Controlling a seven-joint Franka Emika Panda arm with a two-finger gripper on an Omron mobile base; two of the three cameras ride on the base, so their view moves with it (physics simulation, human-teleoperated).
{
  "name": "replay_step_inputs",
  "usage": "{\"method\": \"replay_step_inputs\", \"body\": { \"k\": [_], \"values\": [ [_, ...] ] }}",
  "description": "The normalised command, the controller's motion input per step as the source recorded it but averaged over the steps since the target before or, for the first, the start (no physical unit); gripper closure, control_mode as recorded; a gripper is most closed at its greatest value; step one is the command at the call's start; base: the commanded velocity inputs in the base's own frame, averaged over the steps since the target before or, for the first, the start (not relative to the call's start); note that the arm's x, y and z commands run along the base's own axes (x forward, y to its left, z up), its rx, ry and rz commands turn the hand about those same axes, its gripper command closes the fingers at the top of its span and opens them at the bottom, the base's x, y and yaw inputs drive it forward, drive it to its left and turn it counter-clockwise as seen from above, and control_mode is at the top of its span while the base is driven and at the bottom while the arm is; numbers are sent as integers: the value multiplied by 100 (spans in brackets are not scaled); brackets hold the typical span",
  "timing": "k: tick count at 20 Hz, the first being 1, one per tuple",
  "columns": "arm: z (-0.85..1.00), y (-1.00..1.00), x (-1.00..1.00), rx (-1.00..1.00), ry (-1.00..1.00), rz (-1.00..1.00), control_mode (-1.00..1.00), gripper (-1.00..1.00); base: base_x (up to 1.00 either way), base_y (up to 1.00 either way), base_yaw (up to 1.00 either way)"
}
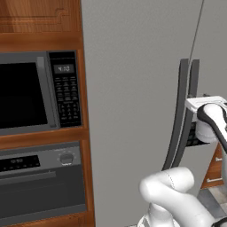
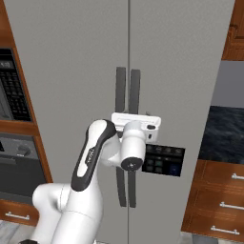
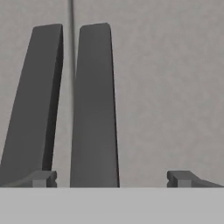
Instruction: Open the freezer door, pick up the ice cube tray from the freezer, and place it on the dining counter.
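Facing the freezer [image 2: 71,71], the claw [image 3: 111,178] stands wide open with nothing in its grip [image 3: 41,178]. In the hand view the right-hand handle [image 3: 94,109] lies between the tips and the left-hand handle [image 3: 33,100] runs up from behind the left tip; whether a tip touches a bar cannot be told. The freezer door [image 1: 133,88] is shut, so the inside is hidden. In the right base view the wrist covers the middle of both bars, and a dark control panel [image 2: 164,161] shows partly behind it. To the left, a microwave [image 1: 26,93] and oven [image 1: 35,177] sit in a wood cabinet, both cut off by the frame edge. To the right are wooden drawers [image 2: 219,200] below a dark marbled strip [image 2: 224,133].
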Motion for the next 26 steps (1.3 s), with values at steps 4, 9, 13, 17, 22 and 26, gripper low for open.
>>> {"method": "replay_step_inputs", "body": {
  "k": [4, 9, 13, 17, 22, 26],
  "values": [
    [4, 0, 19, 0, 0, 1, -100, -100, 0, 0, 0],
    [4, 0, 19, 0, 0, 0, -100, -100, 0, 0, 0],
    [0, 0, 17, 0, 0, 0, -100, -100, 0, 0, 0],
    [0, 0, 11, 0, 0, 0, -100, -100, 0, 0, 0],
    [0, 0, 2, 0, 0, 0, -100, -100, 0, 0, 0],
    [0, 0, 0, 0, 0, 0, -100, -100, 0, 0, 0]
  ]
}}
